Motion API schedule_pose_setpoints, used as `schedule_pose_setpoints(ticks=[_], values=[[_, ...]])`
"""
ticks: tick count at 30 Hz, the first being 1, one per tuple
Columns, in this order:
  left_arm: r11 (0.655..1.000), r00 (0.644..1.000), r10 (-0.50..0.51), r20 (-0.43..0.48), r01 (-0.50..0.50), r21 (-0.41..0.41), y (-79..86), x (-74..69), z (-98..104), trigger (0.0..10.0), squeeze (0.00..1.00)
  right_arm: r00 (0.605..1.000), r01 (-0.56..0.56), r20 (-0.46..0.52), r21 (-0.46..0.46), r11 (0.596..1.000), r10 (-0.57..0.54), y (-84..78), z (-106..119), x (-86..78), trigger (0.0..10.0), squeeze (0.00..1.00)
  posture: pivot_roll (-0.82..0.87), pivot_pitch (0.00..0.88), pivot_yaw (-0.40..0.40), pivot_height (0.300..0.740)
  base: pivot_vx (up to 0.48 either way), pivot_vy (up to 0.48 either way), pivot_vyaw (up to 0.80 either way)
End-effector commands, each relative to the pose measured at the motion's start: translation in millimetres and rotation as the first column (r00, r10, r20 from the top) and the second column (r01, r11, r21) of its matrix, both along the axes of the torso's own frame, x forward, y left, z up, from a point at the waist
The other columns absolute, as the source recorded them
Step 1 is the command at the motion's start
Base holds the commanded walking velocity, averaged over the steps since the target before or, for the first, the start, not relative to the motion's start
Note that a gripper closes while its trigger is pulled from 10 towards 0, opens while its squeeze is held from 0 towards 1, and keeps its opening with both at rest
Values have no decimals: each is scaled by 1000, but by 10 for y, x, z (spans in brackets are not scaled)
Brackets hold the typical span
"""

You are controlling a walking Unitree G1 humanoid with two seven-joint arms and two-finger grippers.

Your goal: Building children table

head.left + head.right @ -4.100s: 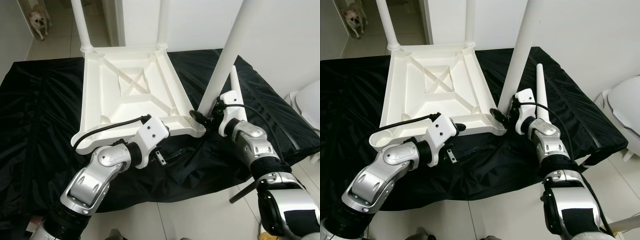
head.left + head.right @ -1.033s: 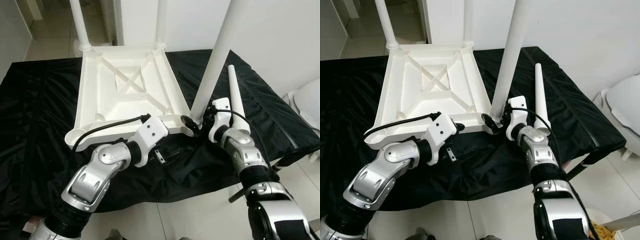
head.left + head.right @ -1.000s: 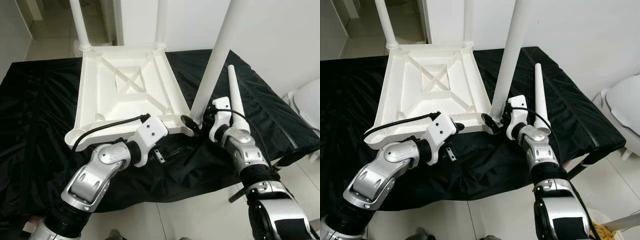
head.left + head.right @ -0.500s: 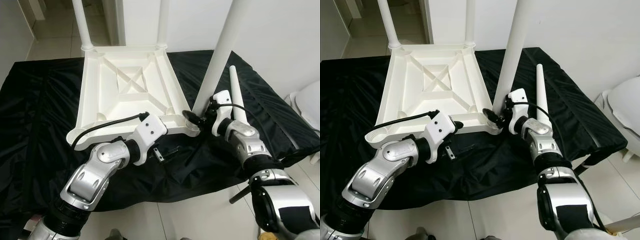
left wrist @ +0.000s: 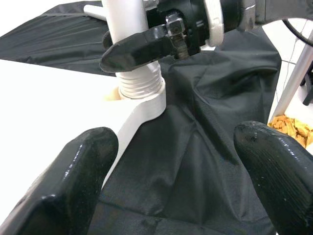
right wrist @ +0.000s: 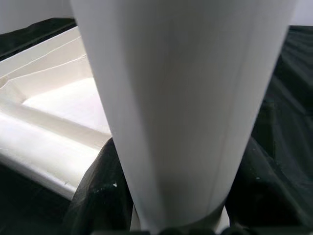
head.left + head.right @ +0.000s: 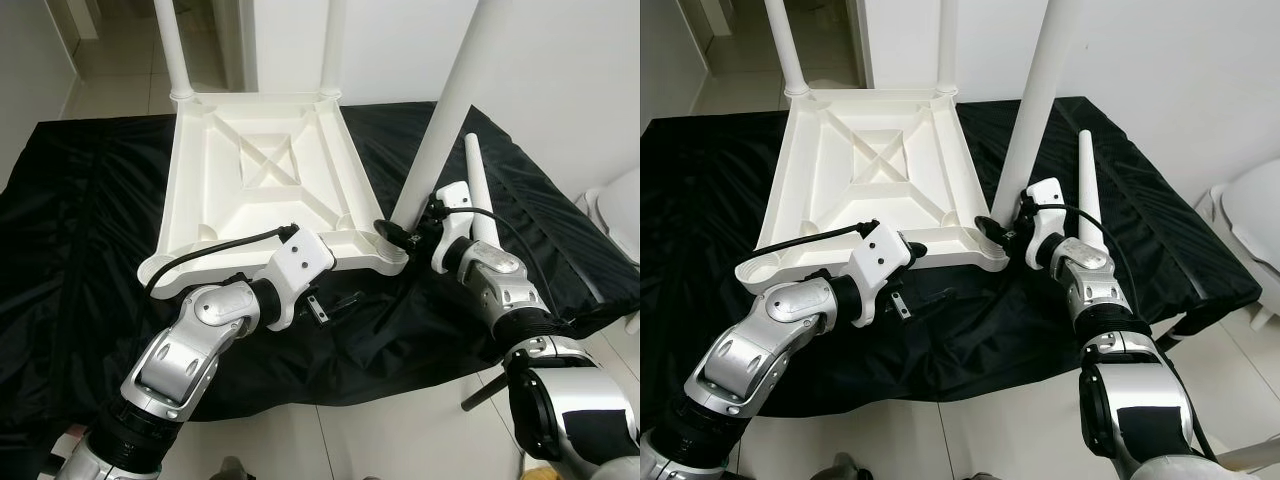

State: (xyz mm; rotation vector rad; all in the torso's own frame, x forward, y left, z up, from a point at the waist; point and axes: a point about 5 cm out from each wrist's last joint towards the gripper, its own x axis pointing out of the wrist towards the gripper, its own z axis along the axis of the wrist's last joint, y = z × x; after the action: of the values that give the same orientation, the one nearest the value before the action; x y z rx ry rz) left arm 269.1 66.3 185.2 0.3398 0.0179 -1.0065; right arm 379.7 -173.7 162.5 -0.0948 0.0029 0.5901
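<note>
I read no writing; my right end effector (image 7: pixel 400 234) clamps the tall white plastic leg (image 7: pixel 440 125) at the upturned white table top's (image 7: pixel 260 190) corner; my left end effector (image 5: pixel 176 171) gapes wide, holding nothing.

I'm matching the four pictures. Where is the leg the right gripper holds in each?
Left eye: leg, right of centre, rising off the top.
Right eye: centre.
Left wrist: top, threaded end in the table corner.
Right wrist: centre.
Shared landmark: right gripper at the leg's base.
</note>
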Motion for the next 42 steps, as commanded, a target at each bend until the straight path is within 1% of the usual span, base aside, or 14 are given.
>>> schedule_pose_setpoints(ticks=[1,6,8,14,15,18,21,24,26,27,29,33,41,42], values=[[1000,1000,5,1,-5,12,-4,8,-4,10000,0,997,69,-48,45,997,-67,-47,-116,-19,0,0,-27,25,-16,740,0,0,0],[1000,1000,4,0,-4,11,-6,6,-7,10000,0,992,127,-38,83,988,-124,-18,-122,-18,0,0,-30,26,-15,740,0,0,0],[1000,1000,1,-4,-1,10,-9,1,-11,10000,0,977,215,-43,135,967,-211,7,-124,-8,0,0,-31,27,-14,740,0,0,0],[1000,1000,-1,-6,1,11,-12,-6,-18,10000,0,959,285,-61,167,944,-278,10,-134,0,0,0,-33,28,-12,740,0,0,0],[1000,1000,-3,-8,3,11,-15,-12,-22,10000,0,943,333,-63,182,925,-326,27,-135,1,0,0,-35,30,-12,740,0,0,0],[1000,1000,-5,-9,5,11,-19,-16,-26,10000,0,929,371,-57,190,909,-367,54,-130,-2,0,0,-36,32,-12,740,0,0,0],[1000,1000,-10,-12,10,9,-27,-21,-27,10000,0,891,451,-52,214,866,-451,166,-116,-25,0,0,-37,31,-12,740,0,0,0],[1000,1000,-11,-11,11,11,-29,-20,-28,10000,0,885,462,-47,217,860,-463,200,-112,-35,0,0,-37,30,-12,740,0,0,0],[1000,1000,-13,-12,13,11,-33,-17,-32,10000,0,854,515,-51,226,827,-518,293,-112,-69,0,0,-42,26,-11,740,0,0,0],[1000,1000,-13,-12,13,11,-33,-17,-32,10000,0,854,515,-51,226,827,-518,293,-112,-69,0,0,-42,26,-11,740,0,0,0],[1000,1000,-16,-11,16,9,-44,-17,-28,10000,0,833,546,-54,239,803,-550,372,-99,-98,0,0,-45,26,-10,740,0,0,0],[1000,1000,-22,-10,22,8,-55,-16,-26,10000,0,832,548,-72,258,796,-550,444,-91,-109,0,0,-47,24,-10,740,0,0,0],[1000,1000,-24,-7,24,12,-53,-10,-24,10000,0,811,578,-73,243,779,-580,411,-81,-122,0,0,-48,20,-8,740,0,0,0],[1000,1000,-24,-7,24,12,-52,-11,-23,10000,0,808,584,-72,235,777,-585,403,-83,-124,784,0,-48,20,-8,740,0,0,0]])
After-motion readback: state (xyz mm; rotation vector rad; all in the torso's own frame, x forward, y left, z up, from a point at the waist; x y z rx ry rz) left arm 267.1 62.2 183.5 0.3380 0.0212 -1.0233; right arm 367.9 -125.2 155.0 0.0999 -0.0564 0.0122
